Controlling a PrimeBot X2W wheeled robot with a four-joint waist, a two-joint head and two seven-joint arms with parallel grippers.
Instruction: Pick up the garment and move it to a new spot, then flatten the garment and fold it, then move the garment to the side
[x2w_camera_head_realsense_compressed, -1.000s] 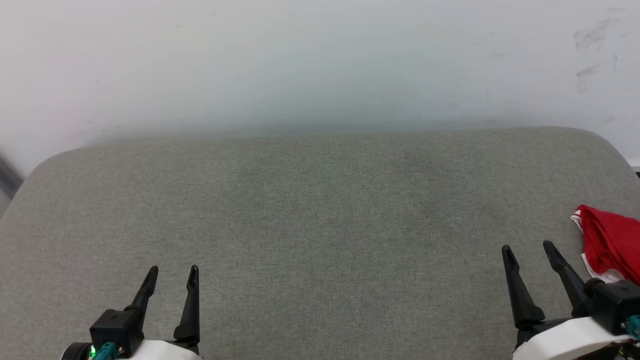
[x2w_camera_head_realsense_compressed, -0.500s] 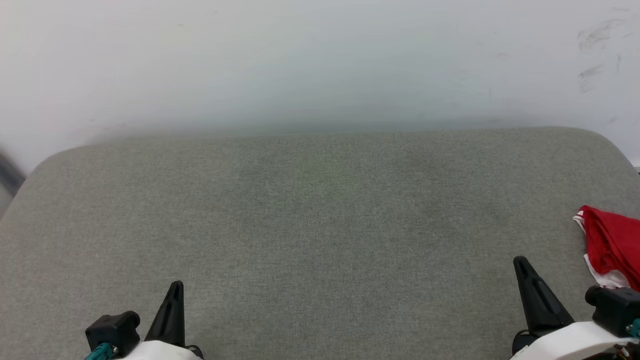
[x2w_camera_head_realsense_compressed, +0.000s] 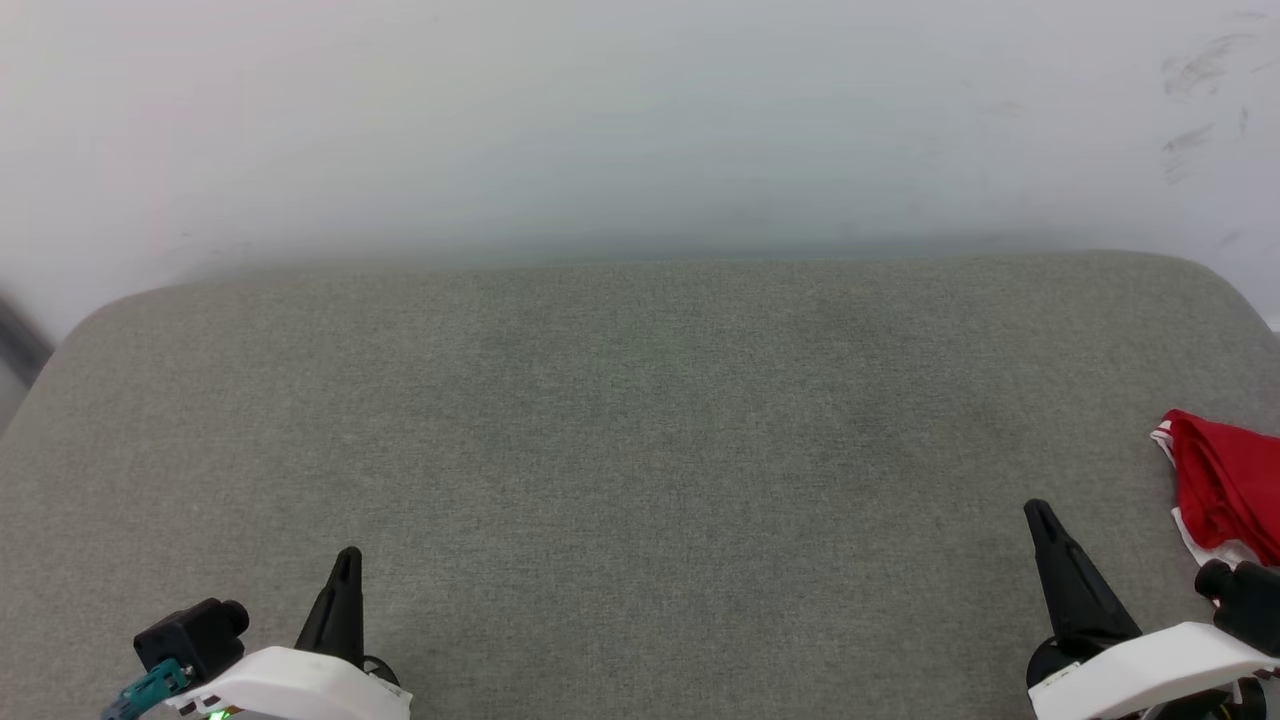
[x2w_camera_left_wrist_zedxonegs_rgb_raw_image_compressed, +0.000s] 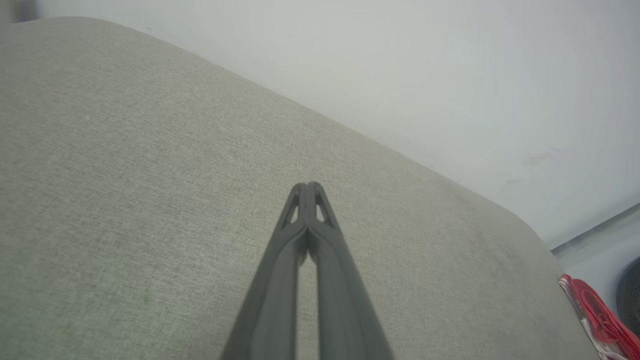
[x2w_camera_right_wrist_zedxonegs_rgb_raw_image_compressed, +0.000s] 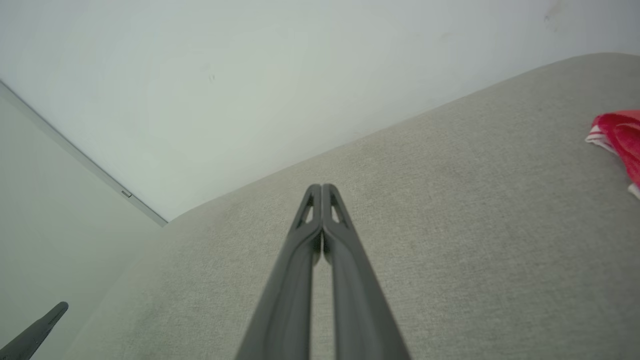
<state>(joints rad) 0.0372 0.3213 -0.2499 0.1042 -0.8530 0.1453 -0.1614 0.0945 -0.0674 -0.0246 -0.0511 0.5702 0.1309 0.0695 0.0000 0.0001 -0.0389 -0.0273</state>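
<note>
A red shirt (x2w_camera_head_realsense_compressed: 1225, 485) with white trim lies bunched at the far right edge of a grey cloth-covered bench (x2w_camera_head_realsense_compressed: 640, 420), partly cut off in the head view, so whether it is folded cannot be told. The robot's left pincer (x2w_camera_head_realsense_compressed: 345, 565) and right pincer (x2w_camera_head_realsense_compressed: 1045, 520) hover over the near edge, each with its 2 dark fingers pressed together and holding nothing. The scene fits 2 stages alike: a crumpled shirt waiting to be carried to the middle, or one already set aside. The right pincer is the nearer, close to the cloth yet apart from it. Fabric this soft would likely handle best by a pinch at 1 edge, not the heap. Nothing lies between pincer and shirt, and a pale, scuffed wall (x2w_camera_head_realsense_compressed: 1195, 70) rises behind the bench.
</note>
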